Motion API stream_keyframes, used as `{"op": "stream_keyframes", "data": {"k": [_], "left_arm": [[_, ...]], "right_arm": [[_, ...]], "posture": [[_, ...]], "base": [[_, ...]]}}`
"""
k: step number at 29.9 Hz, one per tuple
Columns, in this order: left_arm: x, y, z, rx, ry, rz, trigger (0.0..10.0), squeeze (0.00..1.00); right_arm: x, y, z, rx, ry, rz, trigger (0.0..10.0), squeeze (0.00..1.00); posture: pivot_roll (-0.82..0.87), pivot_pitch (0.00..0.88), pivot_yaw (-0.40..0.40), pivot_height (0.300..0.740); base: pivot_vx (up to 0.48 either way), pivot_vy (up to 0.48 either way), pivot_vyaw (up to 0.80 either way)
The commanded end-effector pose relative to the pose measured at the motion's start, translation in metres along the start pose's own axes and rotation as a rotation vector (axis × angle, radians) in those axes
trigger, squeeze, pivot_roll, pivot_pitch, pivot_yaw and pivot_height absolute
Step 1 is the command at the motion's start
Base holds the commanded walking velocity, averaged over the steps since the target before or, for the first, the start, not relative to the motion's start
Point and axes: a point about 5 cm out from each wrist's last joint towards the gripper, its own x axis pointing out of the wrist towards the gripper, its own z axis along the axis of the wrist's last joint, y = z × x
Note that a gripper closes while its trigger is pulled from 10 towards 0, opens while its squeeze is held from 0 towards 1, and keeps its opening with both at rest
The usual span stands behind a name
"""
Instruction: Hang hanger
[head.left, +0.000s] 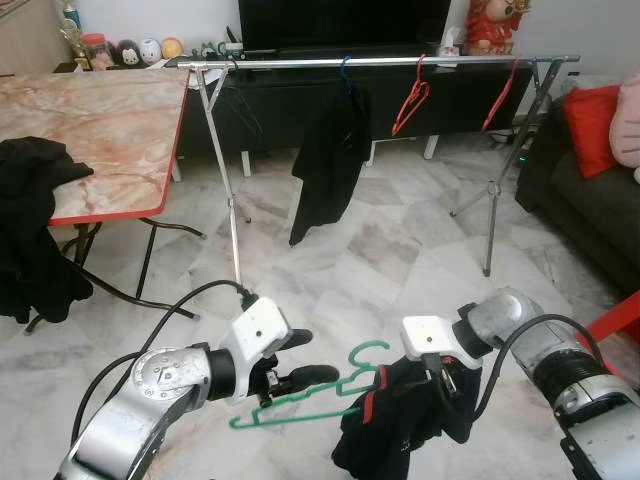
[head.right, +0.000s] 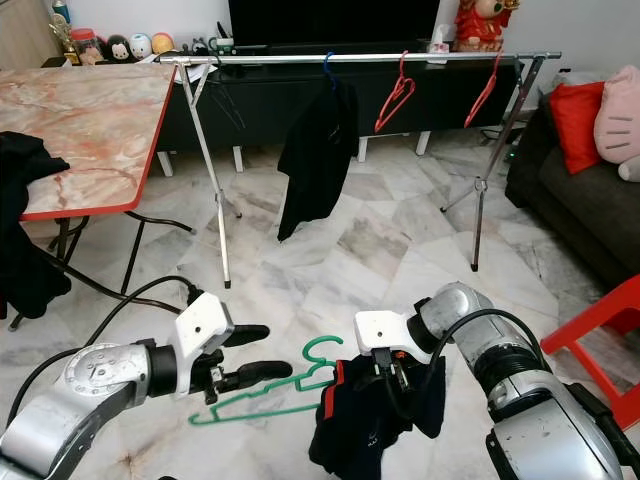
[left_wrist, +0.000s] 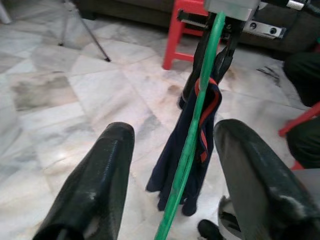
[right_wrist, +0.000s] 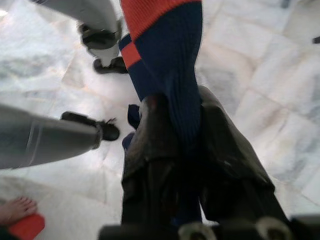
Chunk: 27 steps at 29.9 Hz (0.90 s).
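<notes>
Marble floor (head.left: 400, 260), marble-topped table (head.left: 100, 120), dark sofa (head.left: 590, 200)

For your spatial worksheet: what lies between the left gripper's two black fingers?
In the left wrist view, the green hanger runs between the left gripper's open fingers, with the dark garment hanging behind it.

Living room: television (head.left: 340, 22), sofa (head.left: 585, 190)

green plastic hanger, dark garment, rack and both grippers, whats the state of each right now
green plastic hanger: off the rack, passing between the left gripper's fingers
navy garment with red trim: bunched, pinched by the right gripper
left gripper: open around the hanger
right gripper: shut on the garment
silver metal clothes rack: standing, holding a black garment and two bare red hangers
</notes>
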Motion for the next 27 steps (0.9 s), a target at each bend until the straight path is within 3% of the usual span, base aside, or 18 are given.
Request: {"op": "stream_keyframes", "data": {"k": [1,3,7,8,9,10,11,16,21,27], "left_arm": [[-0.006,0.005,0.002,0.022,0.007,0.047,10.0,1.00],[-0.011,0.011,0.000,0.028,0.004,0.130,10.0,1.00],[-0.014,0.015,-0.002,0.023,0.001,0.182,10.0,1.00],[-0.020,0.027,-0.006,0.022,-0.005,0.355,10.0,0.00],[-0.020,0.027,-0.006,0.022,-0.005,0.355,10.0,0.00],[-0.025,0.036,-0.009,0.021,-0.007,0.483,10.0,0.00],[-0.035,0.049,-0.017,-0.013,-0.003,0.684,10.0,0.00],[-0.045,0.057,-0.022,-0.056,-0.009,0.830,10.0,0.00],[-0.051,0.058,-0.032,-0.079,-0.003,0.926,10.0,0.00],[-0.062,0.057,-0.058,-0.099,0.066,1.002,10.0,0.00]], "right_arm": [[-0.011,-0.011,0.006,-0.008,-0.008,-0.076,0.0,0.00],[-0.012,-0.014,0.004,0.020,-0.009,-0.131,0.0,0.00],[-0.012,-0.015,0.003,0.041,-0.008,-0.164,0.0,0.00],[-0.012,-0.022,0.001,0.098,-0.009,-0.277,0.0,0.00],[-0.012,-0.022,0.001,0.098,-0.009,-0.277,0.0,0.00],[-0.013,-0.026,0.000,0.141,-0.007,-0.359,0.0,0.00],[-0.015,-0.037,0.002,0.218,-0.023,-0.515,0.0,0.00],[-0.019,-0.054,0.020,0.294,-0.128,-0.689,0.0,0.00],[-0.017,-0.067,0.047,0.309,-0.249,-0.755,0.0,0.00],[0.003,-0.072,0.104,0.221,-0.410,-0.635,0.0,0.00]], "posture": [[-0.04,0.000,-0.047,0.740],[-0.04,0.000,-0.050,0.740],[-0.04,0.000,-0.050,0.740],[-0.03,0.000,-0.051,0.740],[-0.03,0.000,-0.051,0.740],[-0.03,0.000,-0.051,0.740],[-0.03,0.000,-0.046,0.740],[-0.03,0.000,-0.047,0.740],[-0.03,0.000,-0.040,0.740],[-0.02,0.000,-0.047,0.740]], "base": [[0.000,0.000,0.00],[0.000,0.000,0.00],[0.000,0.000,0.00],[0.000,0.000,0.00],[0.000,0.000,0.00],[0.000,0.000,0.00],[0.000,0.000,0.00],[0.000,0.000,0.00],[0.000,0.000,0.00],[0.000,0.000,0.00]]}}
